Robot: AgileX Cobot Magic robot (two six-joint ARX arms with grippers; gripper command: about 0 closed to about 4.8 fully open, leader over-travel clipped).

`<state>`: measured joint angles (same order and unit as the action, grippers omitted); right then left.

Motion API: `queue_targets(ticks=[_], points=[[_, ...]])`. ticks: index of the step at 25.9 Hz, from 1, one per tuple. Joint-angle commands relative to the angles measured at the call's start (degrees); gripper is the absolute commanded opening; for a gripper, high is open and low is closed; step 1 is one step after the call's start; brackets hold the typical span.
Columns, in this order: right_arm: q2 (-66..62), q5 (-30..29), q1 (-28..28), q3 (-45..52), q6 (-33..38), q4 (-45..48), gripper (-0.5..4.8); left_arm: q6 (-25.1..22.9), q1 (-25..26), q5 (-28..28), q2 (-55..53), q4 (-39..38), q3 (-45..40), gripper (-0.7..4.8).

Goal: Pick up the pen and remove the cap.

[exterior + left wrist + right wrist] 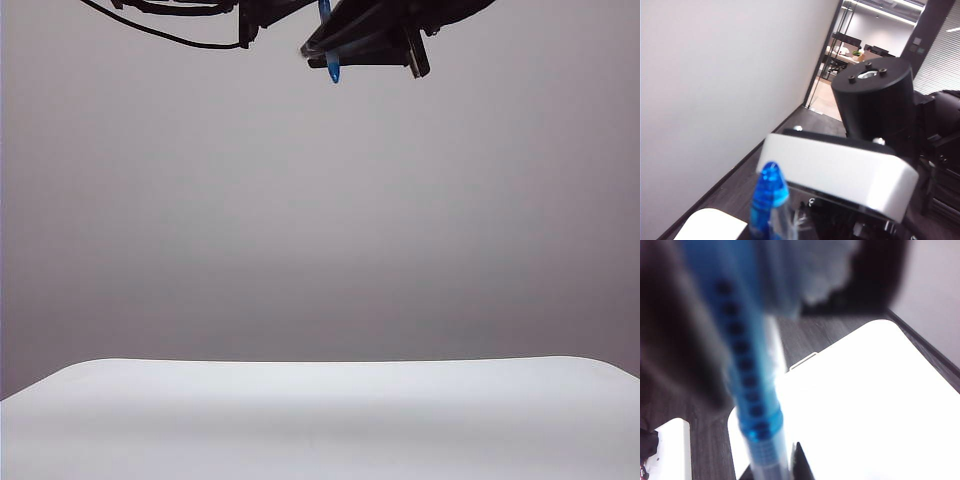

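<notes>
Both hands are held high at the top centre of the exterior view, well above the counter (320,420): the right hand holds the pen in its own fingers, and the left hand (250,25) is shut higher up, near the pen's upper part. Light, stiff, slippery plastic is judged; the ribbed blue section (742,360) should be gripped, the cap (769,200) pulled straight off.

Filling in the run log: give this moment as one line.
pen: aloft, top edge | table: bare | left claw: shut | right claw: shut on pen | cap: not seen
</notes>
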<state>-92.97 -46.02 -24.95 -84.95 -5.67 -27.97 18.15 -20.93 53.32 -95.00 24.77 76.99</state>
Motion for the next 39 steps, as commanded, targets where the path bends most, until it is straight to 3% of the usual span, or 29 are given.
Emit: queue_targets(ticks=[1,6,22,25,35,39], points=[[0.2,-0.4,1.6,0.5,1.2,-5.0,-0.01,-4.7,1.8,-5.0,0.6,1.0,0.7,-0.05],[0.3,-0.5,2.2,0.5,0.9,-6.5,-0.01,-6.6,1.9,-12.3,0.6,1.6,0.7,-0.05],[0.2,0.1,2.8,0.5,-0.9,-9.7,-0.01,-10.7,2.4,-16.3,0.6,3.0,0.7,-0.05],[0.2,0.1,2.8,0.5,-1.0,-9.8,-0.01,-10.9,2.4,-16.5,0.6,6.1,0.7,-0.05],[-1.1,1.3,2.7,0.5,-1.0,-10.5,-0.01,-10.6,2.4,-17.5,0.6,27.7,0.7,-0.05],[-4.4,1.3,2.4,0.5,-1.4,-10.6,-0.01,-7.0,2.3,-17.3,0.6,35.1,0.7,-0.05]])
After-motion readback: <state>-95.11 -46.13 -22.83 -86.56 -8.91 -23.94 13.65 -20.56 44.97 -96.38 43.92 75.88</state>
